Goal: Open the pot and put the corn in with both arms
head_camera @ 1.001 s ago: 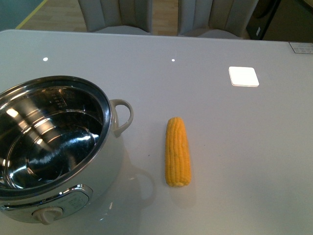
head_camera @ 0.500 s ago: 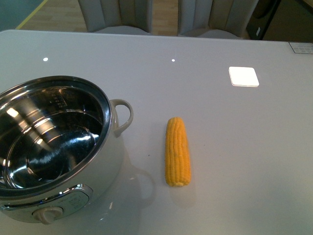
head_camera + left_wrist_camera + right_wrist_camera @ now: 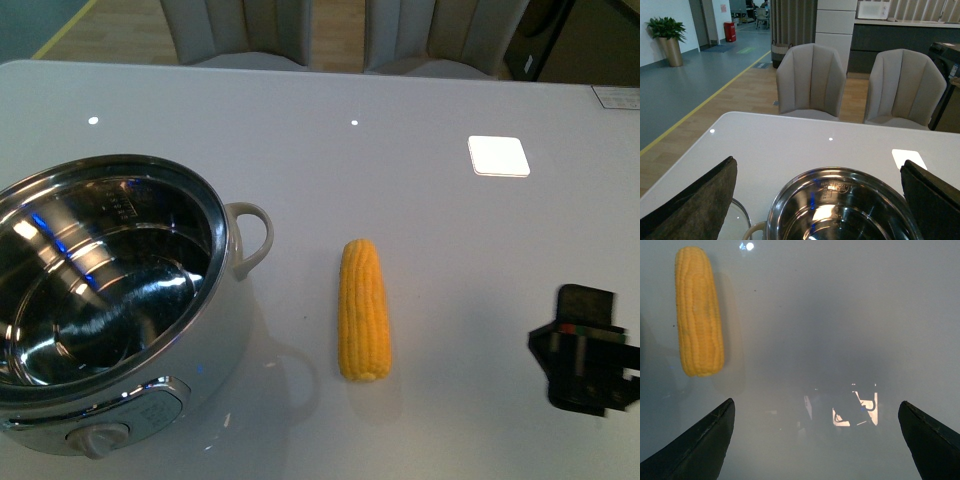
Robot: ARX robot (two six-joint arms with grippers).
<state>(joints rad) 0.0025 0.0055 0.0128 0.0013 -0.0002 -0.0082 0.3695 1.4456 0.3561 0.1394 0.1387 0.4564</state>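
The pot (image 3: 228,322) stands at the near left of the white table, with no lid on and its steel inside empty. The corn (image 3: 363,308) lies on the table to the right of the pot, its tapered end pointing away from me. My right gripper (image 3: 585,350) hovers low at the near right, well right of the corn. In the right wrist view it (image 3: 816,402) is open and empty over bare table, with the corn (image 3: 699,310) off to one side. My left gripper (image 3: 817,161) is open and empty above the pot's rim (image 3: 840,171). It is not in the front view.
A white square patch (image 3: 497,155) shows on the far right of the table. A curved glass edge (image 3: 742,216) lies beside the pot in the left wrist view. Two grey chairs (image 3: 811,80) stand behind the table's far edge.
My right gripper has come into the front view at the near right. Blue reflections now show inside the pot. The pot and corn have not moved.
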